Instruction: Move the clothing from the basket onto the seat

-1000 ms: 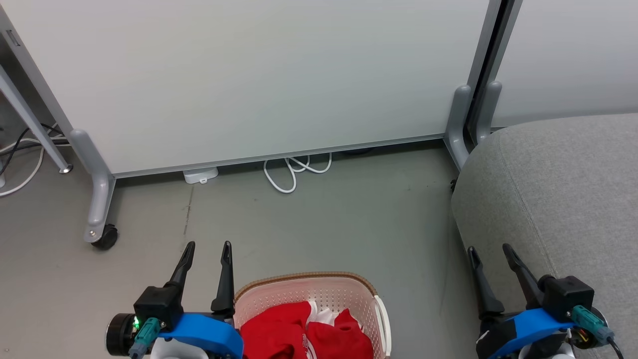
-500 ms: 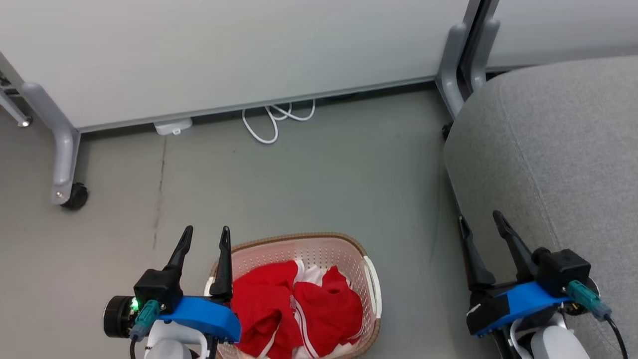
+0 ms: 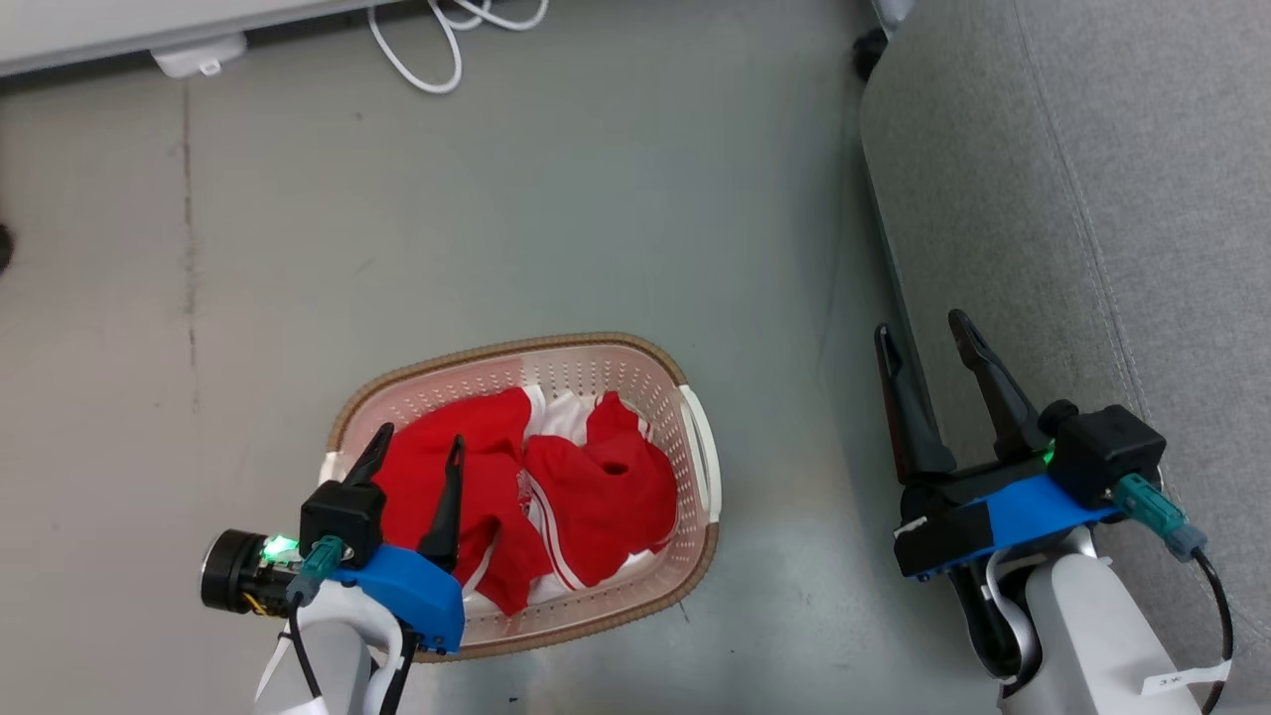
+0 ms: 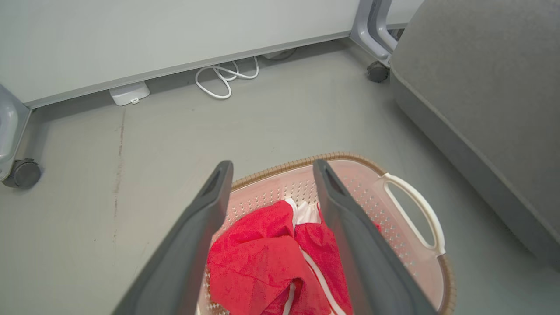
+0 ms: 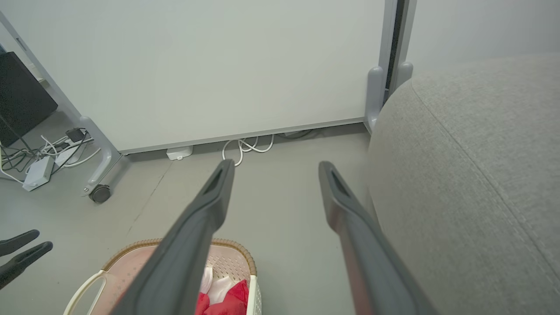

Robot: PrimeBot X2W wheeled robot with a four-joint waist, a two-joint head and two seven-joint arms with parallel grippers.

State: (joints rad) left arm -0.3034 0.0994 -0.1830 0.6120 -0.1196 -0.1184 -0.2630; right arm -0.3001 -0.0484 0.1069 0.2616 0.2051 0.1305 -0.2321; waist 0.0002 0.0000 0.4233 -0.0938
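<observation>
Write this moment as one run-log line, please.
stage: pre-grasp | left end effector: open, above red clothing in laundry basket | right end effector: open, beside grey seat

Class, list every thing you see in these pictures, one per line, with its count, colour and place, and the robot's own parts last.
clothing: one heap, red with white trim, inside the basket
basket: one, cream with a brown rim, on the floor left of the seat
seat: one, grey, at the right
partition panels: two, white, upright at the far side of the floor
cable: one loop, white, on the floor by the panels
small box: one, white, at a panel's lower edge
castors: two, black, under the panels' feet
floor: one, grey, under everything
left gripper: one, dark fingers, open over the clothing
right gripper: one, dark fingers, open beside the seat's edge
</observation>
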